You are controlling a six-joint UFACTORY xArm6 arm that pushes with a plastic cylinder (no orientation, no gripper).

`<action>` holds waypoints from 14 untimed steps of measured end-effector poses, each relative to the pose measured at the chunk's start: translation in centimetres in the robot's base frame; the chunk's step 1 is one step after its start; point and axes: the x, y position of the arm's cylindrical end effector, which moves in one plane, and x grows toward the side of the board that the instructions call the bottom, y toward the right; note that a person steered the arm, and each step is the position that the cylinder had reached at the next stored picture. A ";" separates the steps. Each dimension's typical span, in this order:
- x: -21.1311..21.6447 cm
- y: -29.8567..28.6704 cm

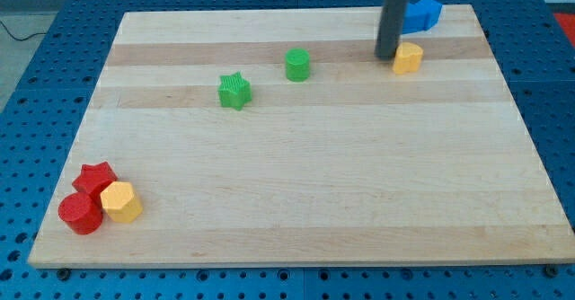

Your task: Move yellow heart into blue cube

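Rod tip (386, 57) touches the yellow heart (408, 57) on its left side; no claw exists, nothing is held. Blue cube (420, 13) lies just above, near the surface's (305, 183) top edge.

There is just one camera. It looks down from high up at the pale wooden bench (296, 192). The whole bench fits in.

You see a pale wooden tabletop (296, 183) made of long glued planks, its grain running from the view's left to the view's right; around it on every side lies a blue perforated base (40, 75) dotted with regular holes; a thin dark cable (20, 32) trails at the view's upper left; the light is even and soft.
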 end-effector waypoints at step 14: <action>0.4 4.3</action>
